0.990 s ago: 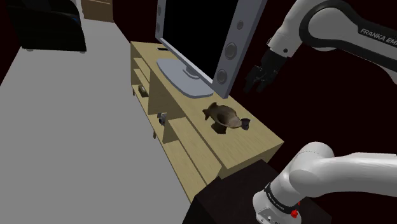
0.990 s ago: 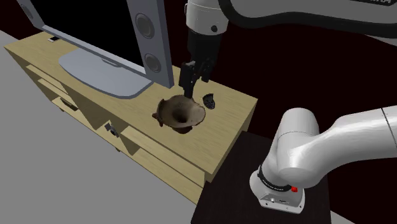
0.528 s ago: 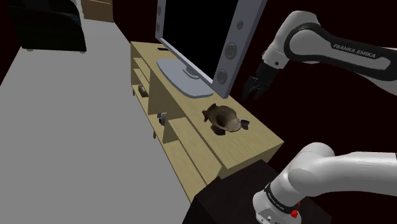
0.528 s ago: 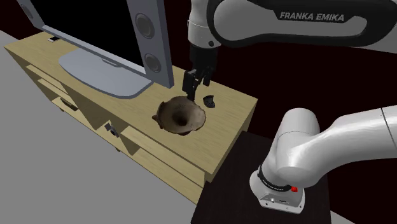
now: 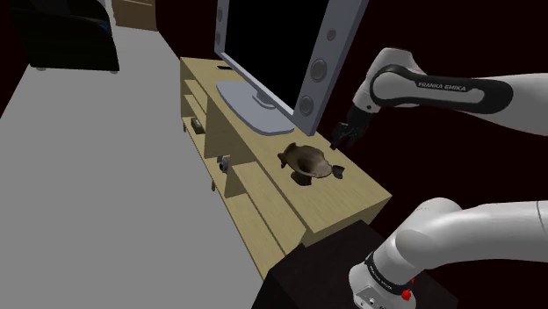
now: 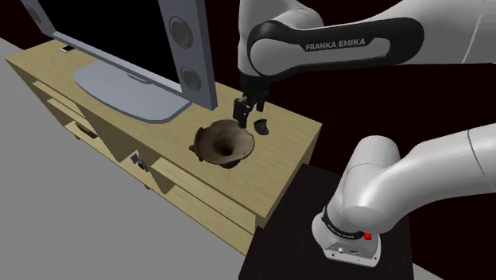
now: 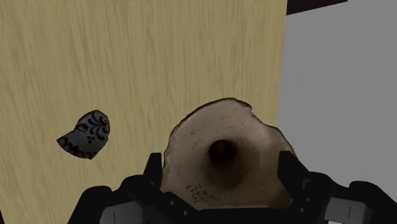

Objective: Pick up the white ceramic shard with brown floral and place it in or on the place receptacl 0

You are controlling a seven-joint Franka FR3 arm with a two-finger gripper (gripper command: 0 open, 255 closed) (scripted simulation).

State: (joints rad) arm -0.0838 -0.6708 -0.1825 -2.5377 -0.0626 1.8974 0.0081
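Note:
The shard [image 7: 86, 133] is a small grey-white piece with a dark floral pattern, lying flat on the wooden TV stand [image 7: 159, 57]. It also shows as a small dark piece [image 6: 261, 126] [image 5: 338, 171] beside a brown bowl with a ragged rim [image 6: 228, 145] [image 5: 307, 161] [image 7: 222, 153]. My black gripper [image 6: 241, 115] [image 5: 342, 136] [image 7: 221, 162] hangs low over the stand top, open, above the side of the bowl. Seen from the wrist, its fingers stand wide apart with the bowl below them, and they touch nothing. The shard lies off to one side of the fingers.
A large flat television [image 5: 263, 44] with a grey base [image 6: 119, 83] and side speakers [image 6: 184, 36] stands just behind the gripper. The stand's far edge drops to a grey floor [image 7: 343, 76]. A dark armchair [image 5: 70, 35] sits far off. The robot's box [image 5: 316, 272] is close by.
The arm has come down and swung in towards the stand top; the gripper now hangs just above the bowl and the shard. Neither object has moved.

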